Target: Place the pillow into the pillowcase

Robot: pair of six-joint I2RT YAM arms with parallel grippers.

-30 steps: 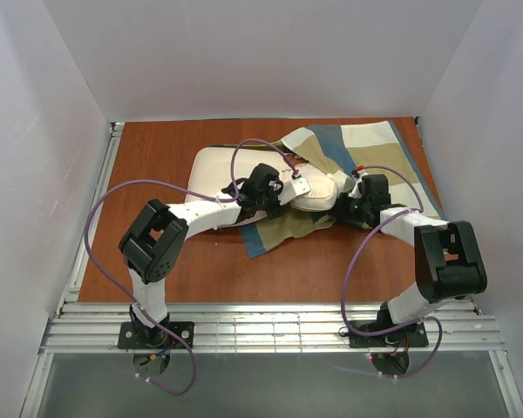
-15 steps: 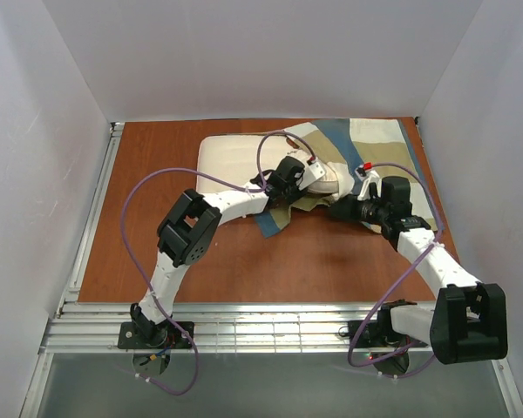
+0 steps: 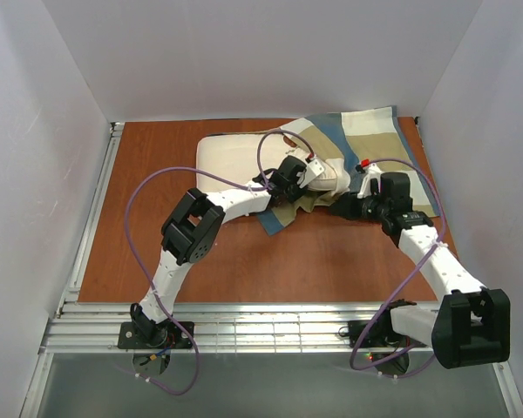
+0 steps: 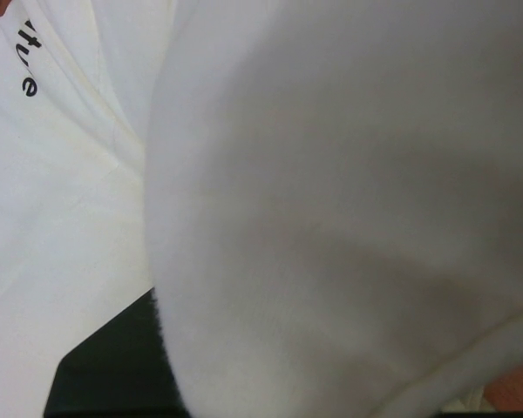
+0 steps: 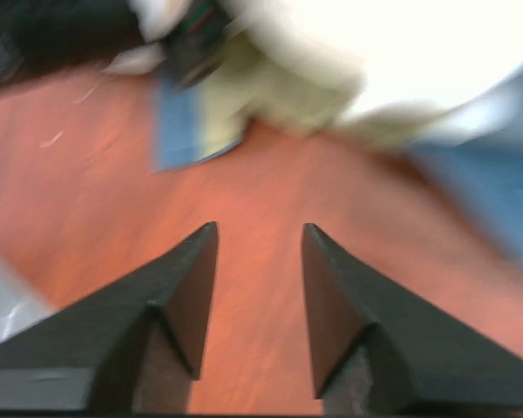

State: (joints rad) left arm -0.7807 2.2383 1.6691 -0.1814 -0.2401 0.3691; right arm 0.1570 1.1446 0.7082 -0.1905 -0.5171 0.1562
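Note:
The cream-white pillow (image 3: 235, 157) lies at the back of the table, its right end tucked into the mouth of the pillowcase (image 3: 370, 144), a cover in blue, tan and cream blocks. My left gripper (image 3: 307, 177) sits at that mouth, shut on the pillow's right end. In the left wrist view the white pillow fabric (image 4: 331, 192) fills the frame and hides the jaws except for one dark finger (image 4: 105, 370). My right gripper (image 3: 344, 207) is open and empty, low over bare table just in front of the pillowcase. In its wrist view (image 5: 260, 231) nothing lies between the fingers.
The table is red-brown wood (image 3: 244, 261) with white walls on three sides and a metal rail (image 3: 270, 326) along the near edge. A loose flap of pillowcase (image 3: 279, 218) lies under my left wrist. Purple cables loop over both arms.
My left gripper has moved back and to the right, taking the pillow deeper into the pillowcase. The pillowcase has shifted toward the back. My right elbow has swung out toward the front right.

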